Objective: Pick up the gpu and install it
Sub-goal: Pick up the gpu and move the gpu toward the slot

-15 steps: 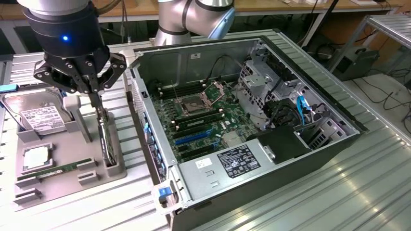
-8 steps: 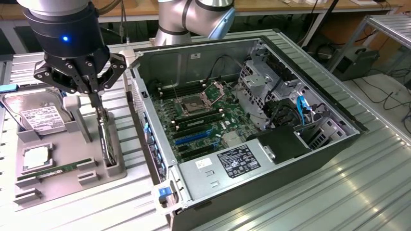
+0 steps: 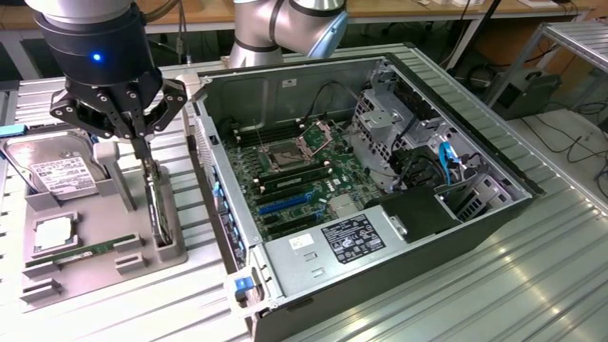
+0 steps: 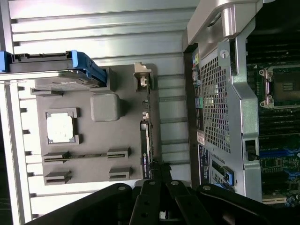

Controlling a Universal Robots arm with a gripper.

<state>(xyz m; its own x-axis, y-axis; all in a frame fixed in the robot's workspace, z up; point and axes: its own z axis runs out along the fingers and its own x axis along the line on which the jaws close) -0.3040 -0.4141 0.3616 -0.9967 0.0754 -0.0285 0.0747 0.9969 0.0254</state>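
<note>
The gpu point(image 3: 159, 206) is a thin dark card standing on edge in a slot of the grey holder tray point(image 3: 100, 214), at the exterior view's left. My gripper point(image 3: 144, 153) hangs straight above it, its fingers shut on the card's upper edge. In the wrist view the gpu point(image 4: 146, 140) appears as a narrow dark strip along the tray's side nearest the case, running up to my gripper point(image 4: 159, 171). The open computer case point(image 3: 380, 178) lies beside the tray, its motherboard point(image 3: 295, 178) and blue expansion slots point(image 3: 285, 203) exposed.
The tray point(image 4: 93, 136) also holds a hard drive point(image 3: 57, 171) with a white label, a square processor point(image 3: 55, 235) and a green memory stick point(image 3: 81, 253). The case wall point(image 4: 225, 103) stands close beside the gpu's slot. Everything rests on a ribbed metal table point(image 3: 532, 285).
</note>
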